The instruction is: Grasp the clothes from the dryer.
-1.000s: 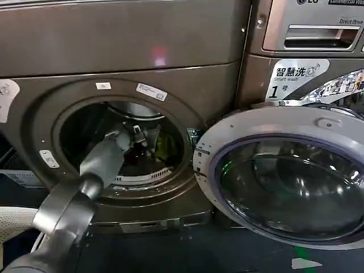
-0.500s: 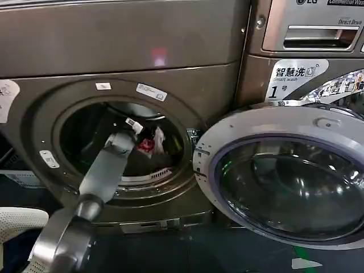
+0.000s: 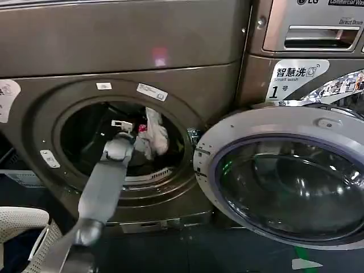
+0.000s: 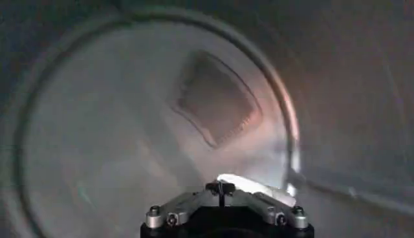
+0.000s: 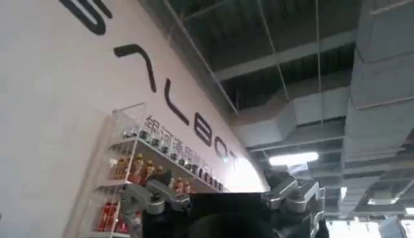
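The dryer [image 3: 114, 51] is the bronze-brown machine on the left, with its round porthole [image 3: 122, 145] open. My left gripper [image 3: 132, 128] reaches into the drum and is shut on the clothes [image 3: 154, 135], a pale white garment with a red patch that hangs from it in the upper part of the porthole. In the left wrist view the left gripper [image 4: 220, 188] has its jaws together, with a strip of the pale clothes [image 4: 252, 187] beside them and the metal drum [image 4: 129, 129] behind. My right gripper [image 5: 223, 204] points up at a ceiling, away from the dryer.
The dryer's round glass door [image 3: 284, 176] stands swung open on the right, across the front of the neighbouring machine with the LG drawer panel [image 3: 318, 31]. A white mesh basket [image 3: 25, 224] holding dark fabric sits at the lower left.
My left arm has risen inside the drum. The pale garment has risen with the gripper and now hangs in plain sight in the porthole.
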You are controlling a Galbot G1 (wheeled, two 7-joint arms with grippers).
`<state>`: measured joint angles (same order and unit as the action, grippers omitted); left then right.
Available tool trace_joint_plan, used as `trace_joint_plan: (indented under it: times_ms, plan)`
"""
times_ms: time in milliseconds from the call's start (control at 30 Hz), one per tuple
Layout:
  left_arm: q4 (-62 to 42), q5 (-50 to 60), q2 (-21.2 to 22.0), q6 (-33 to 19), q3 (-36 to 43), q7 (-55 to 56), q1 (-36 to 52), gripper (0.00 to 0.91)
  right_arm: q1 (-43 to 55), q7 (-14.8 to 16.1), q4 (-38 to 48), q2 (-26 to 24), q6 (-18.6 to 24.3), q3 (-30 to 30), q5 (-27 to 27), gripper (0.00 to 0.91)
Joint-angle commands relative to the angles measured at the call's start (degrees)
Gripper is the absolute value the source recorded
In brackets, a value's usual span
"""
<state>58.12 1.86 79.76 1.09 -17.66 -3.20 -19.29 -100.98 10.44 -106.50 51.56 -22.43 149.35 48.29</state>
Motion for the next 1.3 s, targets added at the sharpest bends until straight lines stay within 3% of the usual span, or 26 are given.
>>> trace_joint_plan:
  times_ms: [33, 200, 333, 1300]
  plan:
    - [13.45, -0.77, 1.33, -11.61, -3.83, 18.28, -9.71, 0.0, -0.29, 0.14, 0.03, 0.15, 1.03, 0.38, 0.09, 0.907]
    - [17.46, 1.8, 2.12, -13.55, -3.99, 19.59, -14.23, 0.0, -0.53, -0.09, 0.1, 0.59, 0.54, 0.77, -0.44, 0.907]
    - [19.39, 2.58, 2.54, -11.83, -3.84, 19.53, -16.32, 0.0, -0.7, -0.72, -0.06, 0.56, 1.49, 0.64, 0.07, 0.907]
    - [20.95, -0.02, 1.35, -7.3, -3.94, 13.83, -18.17, 0.0, -0.01, -0.32, -0.64, 0.69, 1.68, -0.06, -0.23, 0.907]
